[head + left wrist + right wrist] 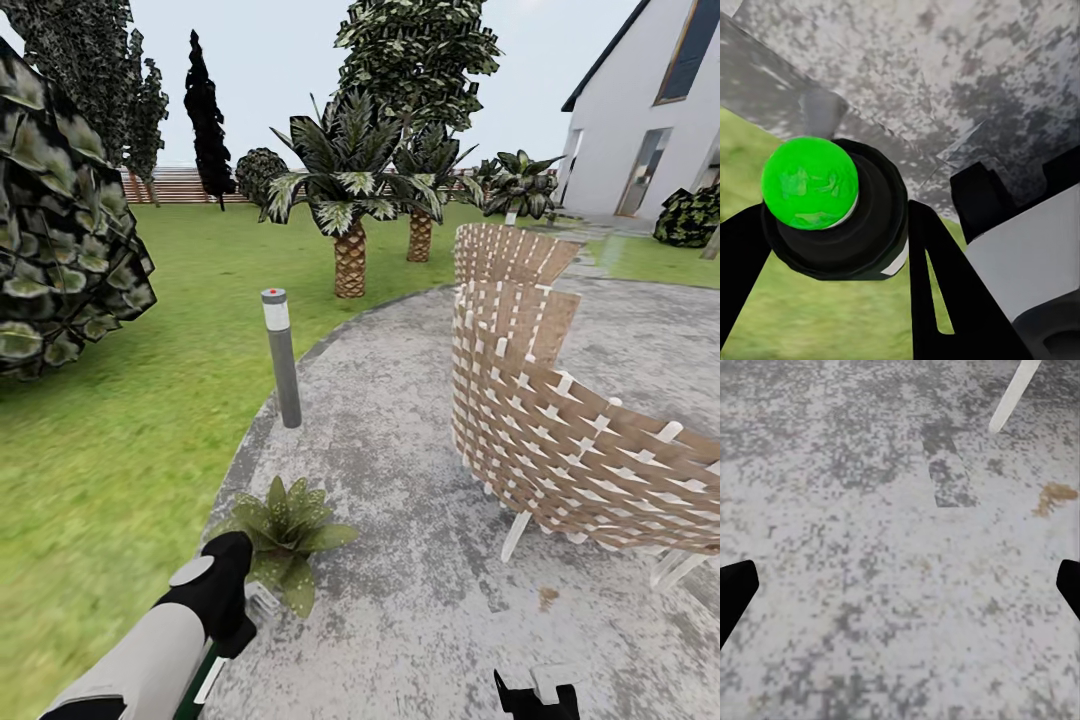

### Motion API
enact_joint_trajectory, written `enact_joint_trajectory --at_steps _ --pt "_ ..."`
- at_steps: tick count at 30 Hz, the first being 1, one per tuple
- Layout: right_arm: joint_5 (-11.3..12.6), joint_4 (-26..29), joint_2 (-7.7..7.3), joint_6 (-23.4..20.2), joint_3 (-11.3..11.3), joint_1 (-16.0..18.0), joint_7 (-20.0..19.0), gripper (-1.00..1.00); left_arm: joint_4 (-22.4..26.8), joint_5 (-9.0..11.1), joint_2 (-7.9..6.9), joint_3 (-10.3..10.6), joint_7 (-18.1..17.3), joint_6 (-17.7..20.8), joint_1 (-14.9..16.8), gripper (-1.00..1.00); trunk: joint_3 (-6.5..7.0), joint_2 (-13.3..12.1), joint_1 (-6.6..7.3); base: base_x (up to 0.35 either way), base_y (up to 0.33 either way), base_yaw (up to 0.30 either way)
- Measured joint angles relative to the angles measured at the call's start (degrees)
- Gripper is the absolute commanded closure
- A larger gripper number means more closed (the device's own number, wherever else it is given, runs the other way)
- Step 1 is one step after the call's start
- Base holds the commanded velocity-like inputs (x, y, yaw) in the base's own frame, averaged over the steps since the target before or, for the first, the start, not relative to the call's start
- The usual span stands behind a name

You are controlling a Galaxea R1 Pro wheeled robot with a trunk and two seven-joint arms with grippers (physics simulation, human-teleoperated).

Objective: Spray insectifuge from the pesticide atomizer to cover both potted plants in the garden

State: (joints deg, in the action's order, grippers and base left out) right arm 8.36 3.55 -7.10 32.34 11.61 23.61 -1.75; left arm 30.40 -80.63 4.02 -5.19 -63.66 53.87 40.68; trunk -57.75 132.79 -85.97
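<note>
Gripping pesticide atomizer (pixel 832 217) — left end effector (pixel 825 247), beside potted plant (pixel 285 530).

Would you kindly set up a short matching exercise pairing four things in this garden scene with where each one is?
Things:
1. spray bottle
2. potted plant
3. lamp post
4. wicker chair

Places:
A. upright at the edge of paving and lawn
B. between the left gripper's fingers
C. on the paved circle, right side of the head view
D. low on the paving, just beyond the left arm

Pairs: 1-B, 2-D, 3-A, 4-C
</note>
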Motion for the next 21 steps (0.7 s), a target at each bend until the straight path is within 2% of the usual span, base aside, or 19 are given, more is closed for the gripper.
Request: enact_joint_trajectory --at_steps 2,6,12,15,17,19,21 --pt "0.00 0.00 0.00 0.00 0.00 0.00 0.00 -1.00 0.43 -0.06 -0.14 0.02 0.04 -0.02 0.05 1.00 0.00 0.00 0.00 0.010 0.003 0.001" --pt "-0.02 0.00 0.00 -0.02 0.01 0.00 0.00 -1.00 5.28 -0.42 -0.16 0.07 0.11 -0.03 0.11 1.00 0.00 0.00 0.02 0.126 0.104 0.000" --pt "-0.03 0.00 0.00 0.00 0.01 0.00 0.00 -1.00 7.39 -0.37 0.55 0.13 0.10 -0.01 0.30 1.00 0.00 0.00 0.00 0.011 0.010 0.000" --pt "-0.01 0.00 0.00 0.00 0.00 0.00 0.00 -1.00 9.55 -0.49 0.35 0.01 0.13 0.00 0.32 1.00 0.00 0.00 0.00 0.000 0.000 0.000" --pt "-0.04 0.00 0.00 0.00 -0.01 0.00 0.00 -1.00 9.76 -0.75 -0.31 -0.03 0.18 0.00 0.12 1.00 0.00 0.00 0.00 0.000 0.000 0.000" --pt "-0.04 0.00 0.00 0.00 0.00 0.00 0.00 -1.00 9.44 -0.78 -2.06 -0.03 -0.02 -0.12 -0.05 1.00 0.00 0.00 0.00 0.000 0.000 0.000" --pt "-0.02 0.00 0.00 0.00 -0.03 0.00 0.00 -1.00 9.09 -0.28 -2.83 -0.04 -0.10 -0.01 -0.11 1.00 0.00 0.00 0.00 0.000 0.000 0.000"
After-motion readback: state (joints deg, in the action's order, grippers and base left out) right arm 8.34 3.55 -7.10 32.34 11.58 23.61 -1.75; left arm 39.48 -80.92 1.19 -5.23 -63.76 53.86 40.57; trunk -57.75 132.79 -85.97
